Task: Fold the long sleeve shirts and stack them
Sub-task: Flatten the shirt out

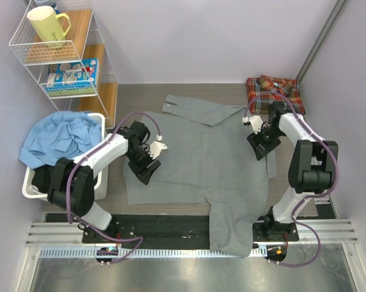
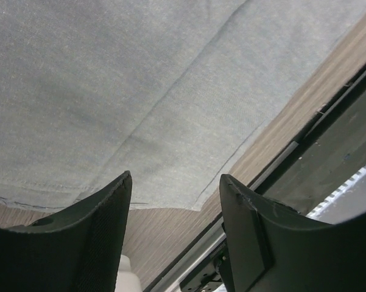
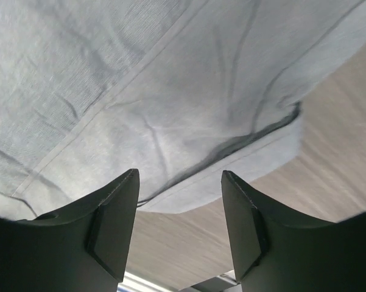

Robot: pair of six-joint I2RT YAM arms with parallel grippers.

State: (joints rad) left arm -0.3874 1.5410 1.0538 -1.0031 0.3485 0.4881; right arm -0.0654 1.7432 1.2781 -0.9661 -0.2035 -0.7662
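Note:
The grey long sleeve shirt [image 1: 198, 158] lies spread flat on the table, with one sleeve [image 1: 231, 234] hanging over the near edge and the other folded at the back. The plaid shirt [image 1: 274, 91] lies folded at the back right. My left gripper [image 1: 144, 172] is open and empty over the grey shirt's left edge. In the left wrist view it [image 2: 175, 182] hovers over the shirt's hem corner [image 2: 198, 198]. My right gripper [image 1: 258, 149] is open and empty over the shirt's right edge. In the right wrist view it [image 3: 179, 179] hovers over a folded cloth edge [image 3: 231, 164].
A white basket [image 1: 30, 182] at the left holds a blue cloth [image 1: 61, 140]. A wire shelf [image 1: 67, 61] with a yellow mug [image 1: 47, 25] stands at the back left. Black rails [image 1: 164, 228] run along the near table edge.

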